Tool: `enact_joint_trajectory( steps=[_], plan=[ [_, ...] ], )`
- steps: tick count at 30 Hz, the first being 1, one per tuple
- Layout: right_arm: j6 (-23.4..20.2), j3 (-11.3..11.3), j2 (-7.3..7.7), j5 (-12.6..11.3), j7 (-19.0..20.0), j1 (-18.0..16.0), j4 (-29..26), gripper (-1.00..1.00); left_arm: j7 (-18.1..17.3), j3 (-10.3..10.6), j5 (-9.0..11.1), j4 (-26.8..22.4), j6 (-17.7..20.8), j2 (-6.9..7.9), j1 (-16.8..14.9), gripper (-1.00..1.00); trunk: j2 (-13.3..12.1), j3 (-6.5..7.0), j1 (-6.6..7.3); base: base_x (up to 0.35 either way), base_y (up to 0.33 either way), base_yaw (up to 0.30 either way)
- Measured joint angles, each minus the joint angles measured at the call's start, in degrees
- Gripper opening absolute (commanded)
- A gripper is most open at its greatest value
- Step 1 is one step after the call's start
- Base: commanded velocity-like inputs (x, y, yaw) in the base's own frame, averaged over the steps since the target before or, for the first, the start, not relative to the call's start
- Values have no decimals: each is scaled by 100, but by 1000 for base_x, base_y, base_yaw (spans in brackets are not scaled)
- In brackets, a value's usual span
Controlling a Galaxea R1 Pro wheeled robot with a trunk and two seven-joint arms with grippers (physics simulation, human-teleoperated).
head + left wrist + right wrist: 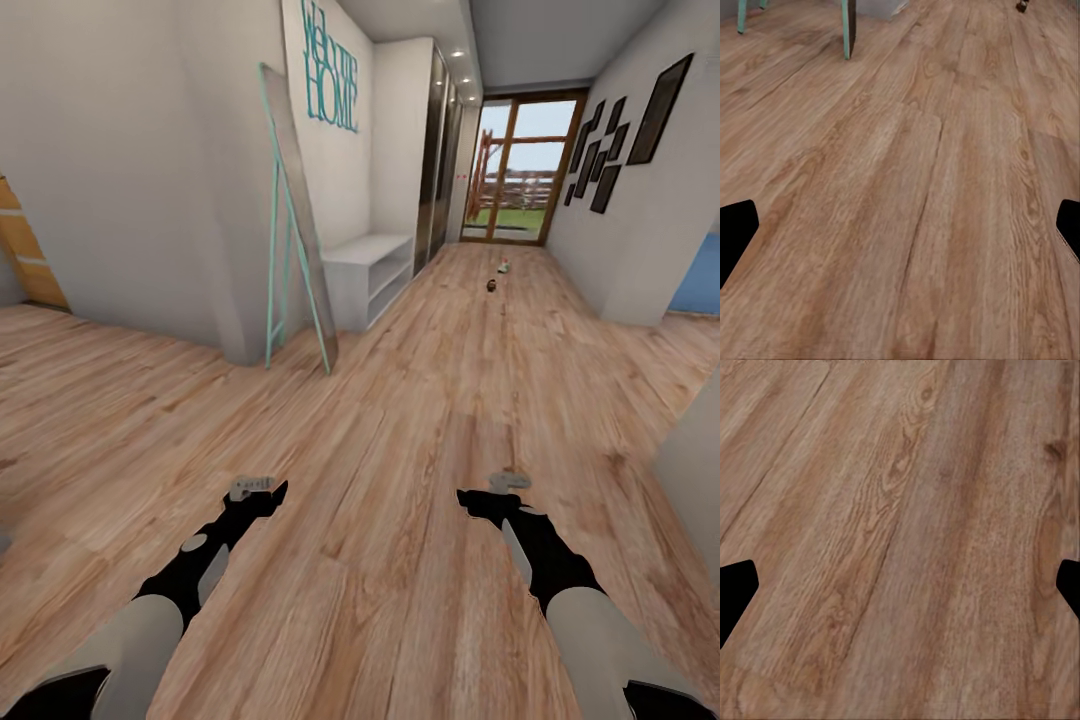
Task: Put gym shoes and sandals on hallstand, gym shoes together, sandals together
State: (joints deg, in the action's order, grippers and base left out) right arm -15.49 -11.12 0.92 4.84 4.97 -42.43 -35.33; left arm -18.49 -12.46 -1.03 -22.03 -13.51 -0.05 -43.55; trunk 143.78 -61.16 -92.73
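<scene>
We stand at the near end of a corridor with light brown wood-grain plank flooring (400,420), both arms held low and forward over the boards. Our left gripper (252,487) and right gripper (508,482) hang above bare planks. In each wrist view the two black fingertips (735,232) (736,589) sit at opposite edges with open floor between them, so both pairs of fingers are spread apart and hold nothing.

The shoes lie far beyond the fingers, well down the corridor. Taking the low white two-shelf bench (368,268) against the left wall as our landmark, a small dark brown shape, seemingly one sandal (492,287), sits on the floor to the right of the bench and slightly beyond it. A small pale shape with a touch of green and red, likely one gym shoe (504,267), lies just past that, nearer the glazed wooden door (518,170) at the far end. Both are too small to make out in detail. The left wrist view catches a dark speck (1022,6) at the far edge of the floor, too small to identify.

Above the bench the wall carries teal lettering reading "WELCOME HOME" (330,68). Nearer to us than the bench, a tall mirror in a mint-green frame (296,215) leans against the wall corner. Opposite the bench, black picture frames (600,150) hang on the right wall.
</scene>
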Motion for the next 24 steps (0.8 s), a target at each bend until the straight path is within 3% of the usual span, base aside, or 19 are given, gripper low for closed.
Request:
enact_joint_trajectory(
  steps=[8, 15, 24],
  plan=[
    [-1, 0, 0, 0, 0, 0, 0, 100, 9, -405, 0, 1, -2, 42, 1, 100, 0, 0, 0, 344, -126, -273],
    [-5, 7, 0, 0, 0, 0, 0, 100, 9, -438, 0, 1, -2, 42, 1, 100, 0, 0, 0, 345, -123, -263],
    [-4, 9, 0, 4, 0, 0, 0, 100, 8, -439, -1, 8, -2, 36, 1, 100, 0, 0, 0, 345, -123, -44]
  ],
)
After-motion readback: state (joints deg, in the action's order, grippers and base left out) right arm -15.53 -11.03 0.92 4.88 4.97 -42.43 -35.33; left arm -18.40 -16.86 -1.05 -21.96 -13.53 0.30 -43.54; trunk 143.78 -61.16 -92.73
